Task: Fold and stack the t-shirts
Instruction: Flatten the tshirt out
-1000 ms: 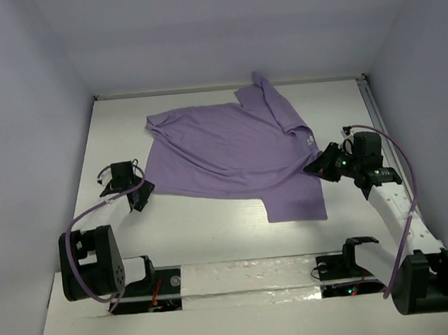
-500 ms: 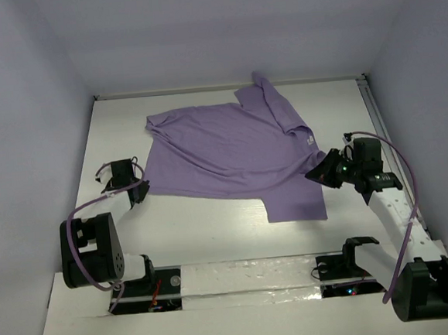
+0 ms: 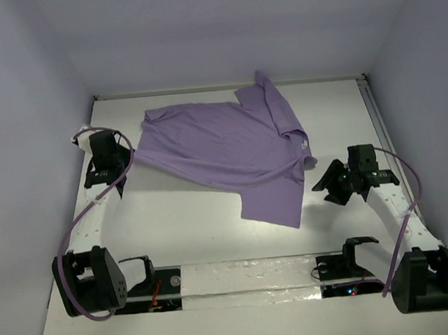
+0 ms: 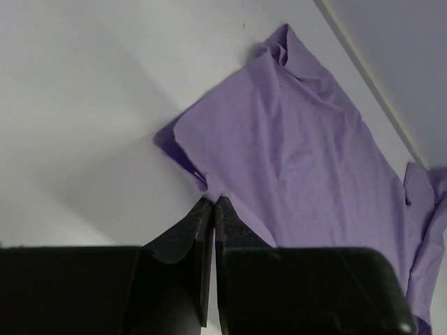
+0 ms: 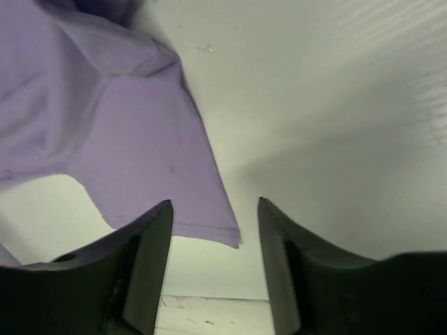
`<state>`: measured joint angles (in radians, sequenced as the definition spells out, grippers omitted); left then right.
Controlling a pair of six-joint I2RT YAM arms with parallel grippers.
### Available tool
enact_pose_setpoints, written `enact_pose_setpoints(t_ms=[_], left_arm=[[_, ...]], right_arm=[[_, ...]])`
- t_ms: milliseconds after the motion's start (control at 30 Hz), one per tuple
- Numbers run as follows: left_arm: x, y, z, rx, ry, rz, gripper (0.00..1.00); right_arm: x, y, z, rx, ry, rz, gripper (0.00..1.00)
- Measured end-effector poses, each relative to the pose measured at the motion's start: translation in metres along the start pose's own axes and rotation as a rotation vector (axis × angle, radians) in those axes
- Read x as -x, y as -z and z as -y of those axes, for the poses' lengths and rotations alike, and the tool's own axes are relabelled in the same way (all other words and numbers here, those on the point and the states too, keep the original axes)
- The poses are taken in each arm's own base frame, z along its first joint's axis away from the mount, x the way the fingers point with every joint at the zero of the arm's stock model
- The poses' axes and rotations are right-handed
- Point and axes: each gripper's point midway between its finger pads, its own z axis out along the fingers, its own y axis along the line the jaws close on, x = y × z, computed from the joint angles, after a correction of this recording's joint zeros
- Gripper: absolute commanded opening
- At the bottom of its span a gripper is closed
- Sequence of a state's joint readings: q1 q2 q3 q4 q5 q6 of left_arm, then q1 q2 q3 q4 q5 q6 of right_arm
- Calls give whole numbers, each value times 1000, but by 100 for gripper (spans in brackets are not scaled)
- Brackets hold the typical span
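Observation:
The lavender t-shirt [image 3: 230, 147] lies spread and rumpled on the white table, one sleeve bunched toward the back wall. My left gripper [image 3: 130, 156] sits at its left edge. In the left wrist view that gripper [image 4: 211, 200] is shut, pinching a small fold of the t-shirt [image 4: 300, 153] between its tips. My right gripper [image 3: 325, 190] stands open just right of the shirt, apart from it. In the right wrist view the right gripper [image 5: 214, 202] holds nothing. A hemmed corner of the t-shirt [image 5: 119, 125] lies on the table ahead of the gap.
Grey walls close in the table at the back and on both sides. A thin rail [image 3: 372, 105] runs along the right edge. A white taped strip [image 3: 248, 278] crosses the front between the two arm bases. Purple cables loop from both arms.
The left gripper has shut on the shirt's left edge and moved back and left, dragging the shirt left. The right gripper has opened, let go of the right edge and drawn back.

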<state>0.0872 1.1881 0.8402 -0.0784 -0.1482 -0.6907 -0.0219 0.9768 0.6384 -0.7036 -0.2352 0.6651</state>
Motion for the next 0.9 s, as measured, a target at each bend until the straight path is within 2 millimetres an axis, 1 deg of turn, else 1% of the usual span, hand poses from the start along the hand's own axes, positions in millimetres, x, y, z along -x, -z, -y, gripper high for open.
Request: enact_pose_setpoints(t_ms=[33,100,167,233,267,333,500,533,600,633,700,900], left_arm=[[2,3,0,-5,-7,8,0],[1,5,-2,-8,-20,11,0],[-4,6,-6,-7,-31,-1,0],[-13,5,-13,-2,-35,-23,0],[-19,5,-15,-5,-38,-40,0],[-29,5,-19,-9,-39,-71,0],[-39,7,-15,-50,-44,-120,0],[-41,8,-13,-60,-47,-128,0],[-42,8,-12,-67,-52,-136,0],[-42,8,-12,-71,-55,-139,0],[-44,9,-11,-78,-58,-145,0],[-45,10,-9,-89,-58,-155,0]], right_arm=[[-3,-2,2,-10,-9,-15,50],[-16,-9,5,-26,-20,-63,49],[-41,-16,11,-55,2,-133,49],[-76,-20,12,-84,59,-229,49],[-88,-20,12,-96,84,-259,49],[-101,-20,11,-117,109,-286,49],[-101,-25,18,-173,70,-242,48],[-103,-26,21,-185,65,-244,47],[-114,-29,27,-225,82,-266,45],[-116,-30,27,-235,84,-275,42],[-117,-31,27,-246,82,-279,39],[-116,-33,26,-273,68,-283,39]])
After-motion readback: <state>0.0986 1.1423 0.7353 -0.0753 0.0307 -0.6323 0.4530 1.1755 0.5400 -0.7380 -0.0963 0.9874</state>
